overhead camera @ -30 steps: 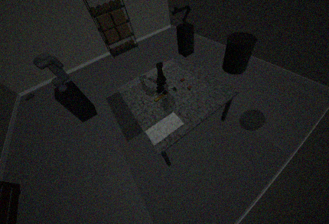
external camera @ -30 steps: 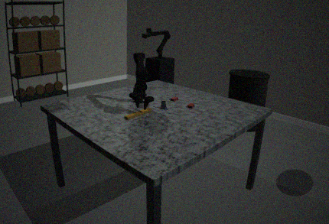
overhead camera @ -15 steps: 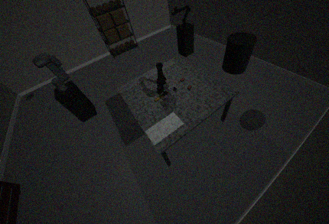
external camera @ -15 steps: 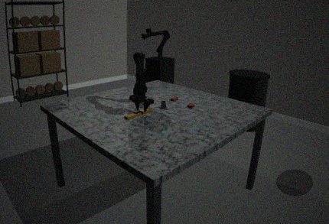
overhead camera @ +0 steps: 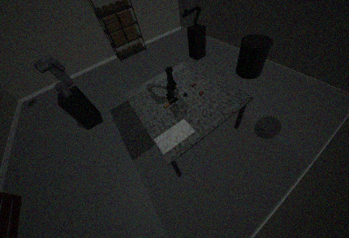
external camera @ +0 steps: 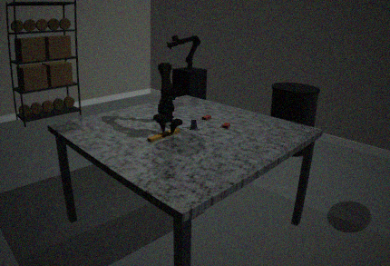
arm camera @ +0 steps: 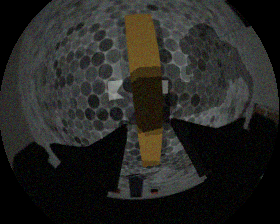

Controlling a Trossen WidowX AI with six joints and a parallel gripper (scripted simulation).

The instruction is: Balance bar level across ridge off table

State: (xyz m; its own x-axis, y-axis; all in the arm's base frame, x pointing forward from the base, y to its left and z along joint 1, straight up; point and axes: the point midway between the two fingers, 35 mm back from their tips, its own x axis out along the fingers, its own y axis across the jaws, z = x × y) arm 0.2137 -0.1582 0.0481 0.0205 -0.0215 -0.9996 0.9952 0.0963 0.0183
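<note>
The orange-yellow bar point(overhead camera: 167, 106) point(external camera: 155, 137) point(arm camera: 142, 42) lies flat on the table point(overhead camera: 219, 101) point(external camera: 218, 167). Its middle looks dark in the wrist view. My gripper point(overhead camera: 172, 101) point(external camera: 168, 131) point(arm camera: 149, 123) points down at the bar and is open, with one finger on each side of it; no finger is seen pressing on it. How high the fingertips are above the table top is hard to tell. The small dark ridge point(overhead camera: 185, 94) point(external camera: 194, 124) point(arm camera: 135, 186) stands apart from the bar, with nothing on it.
Two small red pieces point(overhead camera: 193, 84) point(overhead camera: 201, 93) point(external camera: 207, 117) point(external camera: 226, 125) point(arm camera: 154, 190) lie on the table beyond the ridge. A pale rectangular patch point(overhead camera: 174, 136) shows on the table in the top view. A second arm on a pedestal point(external camera: 190, 81), a shelf and a dark barrel point(external camera: 295, 105) stand off the table.
</note>
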